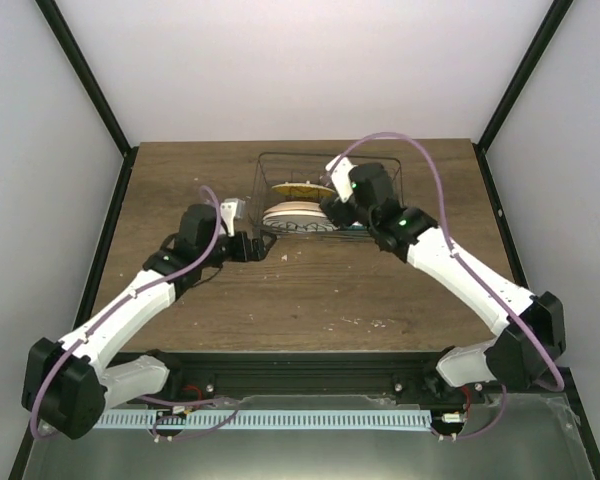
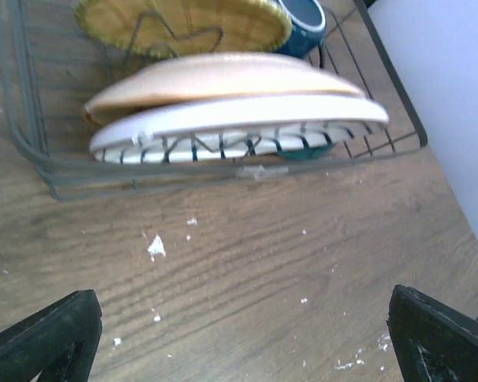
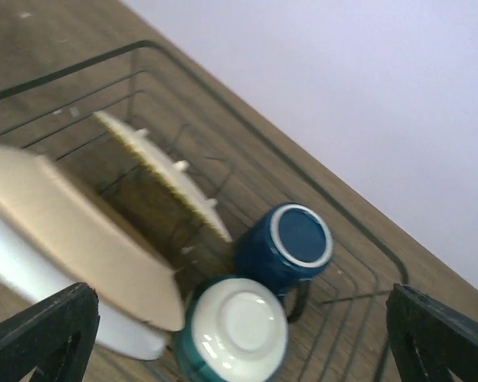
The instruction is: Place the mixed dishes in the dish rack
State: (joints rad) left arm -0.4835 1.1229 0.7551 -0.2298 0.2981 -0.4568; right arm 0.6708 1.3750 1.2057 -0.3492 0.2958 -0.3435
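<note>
You've got the dish rack (image 2: pixel 183 177) far back on the table (image 2: pixel 247 270), and in it the front plate (image 2: pixel 239 119) leans at the near wall, the middle plate (image 2: pixel 215 76) rests on it, the back plate (image 2: pixel 183 24) stands behind both, and the mug (image 3: pixel 291 243) sits at the right end with the bowl (image 3: pixel 235 330) just in front.

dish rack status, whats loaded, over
Left gripper open, empty, short of dish rack. Right gripper open, empty, over it. Yellow plate, cream plate, mug, bowl all racked. Nothing blocking.

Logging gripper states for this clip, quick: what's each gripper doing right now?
Left gripper: open, empty, just outside the dish rack.
Right gripper: open, empty, above the dish rack.
</note>
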